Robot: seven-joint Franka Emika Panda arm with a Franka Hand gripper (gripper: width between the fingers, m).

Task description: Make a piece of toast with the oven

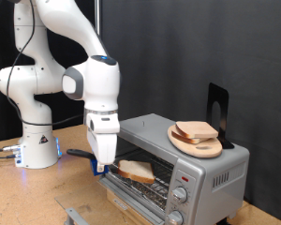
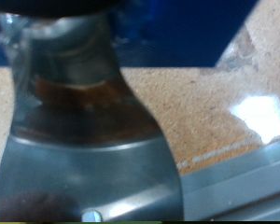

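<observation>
The silver-grey oven [image 1: 211, 169] stands at the exterior view's right, two round knobs [image 1: 182, 196] on its front. Its glass door [image 1: 133, 190] hangs open and lies low in front. The piece of toast [image 1: 136, 170], pale with a brown crust, lies flat on the wire rack inside. My gripper [image 1: 100, 165] points down at the oven's left front corner, beside the toast and above the door's left end. A blue-and-black tool is held between its fingers. The wrist view is blurred: a grey shiny shape [image 2: 84, 140] fills it, over the speckled wooden table [image 2: 205, 112].
A round wooden plate [image 1: 184, 143] with other bread slices [image 1: 197, 130] sits on the oven's top, a black stand [image 1: 216, 105] behind it. The robot's base [image 1: 36, 141] and cables stand at the exterior view's left. A dark curtain hangs behind.
</observation>
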